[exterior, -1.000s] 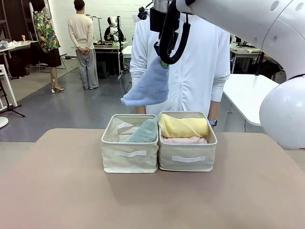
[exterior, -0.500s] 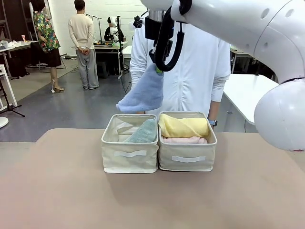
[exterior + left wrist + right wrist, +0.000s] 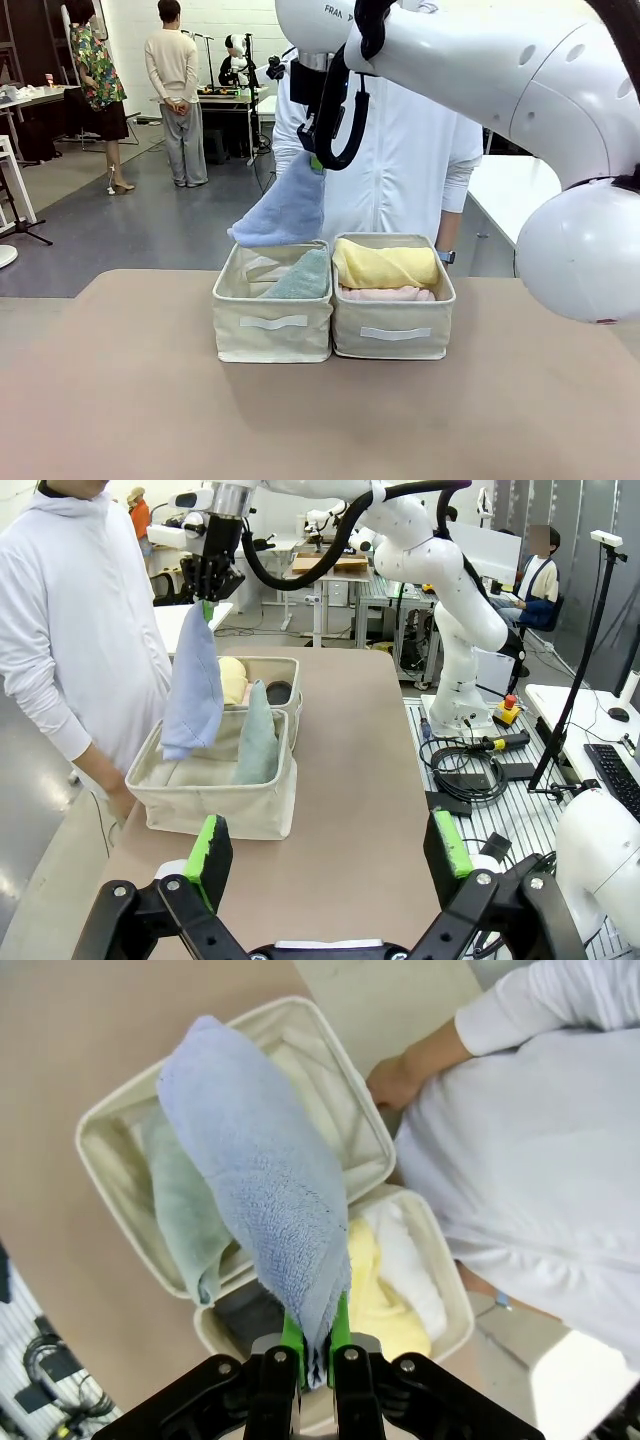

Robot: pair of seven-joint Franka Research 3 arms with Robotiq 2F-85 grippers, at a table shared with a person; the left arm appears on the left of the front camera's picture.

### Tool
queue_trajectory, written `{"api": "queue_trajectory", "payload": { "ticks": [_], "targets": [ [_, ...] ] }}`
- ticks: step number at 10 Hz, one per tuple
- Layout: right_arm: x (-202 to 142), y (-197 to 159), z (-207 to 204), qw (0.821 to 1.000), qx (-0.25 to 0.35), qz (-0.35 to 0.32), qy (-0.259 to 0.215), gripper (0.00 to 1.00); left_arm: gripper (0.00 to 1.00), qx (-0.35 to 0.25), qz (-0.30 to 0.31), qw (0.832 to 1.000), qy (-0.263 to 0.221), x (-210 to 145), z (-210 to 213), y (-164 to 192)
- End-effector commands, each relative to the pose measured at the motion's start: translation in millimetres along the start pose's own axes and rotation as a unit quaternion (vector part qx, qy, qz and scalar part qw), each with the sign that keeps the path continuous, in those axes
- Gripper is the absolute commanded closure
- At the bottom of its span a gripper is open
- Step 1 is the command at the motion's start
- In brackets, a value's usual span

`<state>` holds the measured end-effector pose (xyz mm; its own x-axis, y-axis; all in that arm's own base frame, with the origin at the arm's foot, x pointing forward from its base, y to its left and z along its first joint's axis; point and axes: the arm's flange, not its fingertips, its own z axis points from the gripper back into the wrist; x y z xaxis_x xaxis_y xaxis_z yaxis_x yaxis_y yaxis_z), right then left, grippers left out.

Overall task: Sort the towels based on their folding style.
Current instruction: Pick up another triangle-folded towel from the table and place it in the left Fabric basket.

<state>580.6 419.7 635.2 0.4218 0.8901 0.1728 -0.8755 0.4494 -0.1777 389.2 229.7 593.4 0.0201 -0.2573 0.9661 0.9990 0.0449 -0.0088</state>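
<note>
Pincer R (image 3: pixel 308 1355) clamped on light-blue terry cone towel (image 3: pixel 283 208), hanging above left beige fabric bin (image 3: pixel 272 325) w/ sage-green cone towel (image 3: pixel 302 277) inside. Pincer L (image 3: pixel 330 855) wide open, holding nothing.

- A robotics lab, set up as one big open hall.
- White work tables (image 3: pixel 520 190) stand around a grey floor (image 3: pixel 120 225).
- Another white robot arm (image 3: pixel 440 590) is mounted beside a table, with loose cables (image 3: pixel 470 770) and a keyboard (image 3: pixel 612 770) nearby.
- People (image 3: pixel 172 90) stand at far benches.
</note>
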Motion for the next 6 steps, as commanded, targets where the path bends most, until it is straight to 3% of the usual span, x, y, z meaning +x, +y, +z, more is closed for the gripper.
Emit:
{"api": "queue_trajectory", "payload": {
  "ticks": [1, 6],
  "targets": [
    [1, -4, -12, 0.999, 0.033, 0.017, -0.004, 0.89, 0.00, 0.003, -0.010, 1.000, -0.007, 0, 0, -3],
    [11, -5, -56, 0.997, 0.064, 0.026, 0.019, 0.89, 0.00, 0.003, -0.010, 1.000, -0.007, 0, 0, -3]
  ]
}}
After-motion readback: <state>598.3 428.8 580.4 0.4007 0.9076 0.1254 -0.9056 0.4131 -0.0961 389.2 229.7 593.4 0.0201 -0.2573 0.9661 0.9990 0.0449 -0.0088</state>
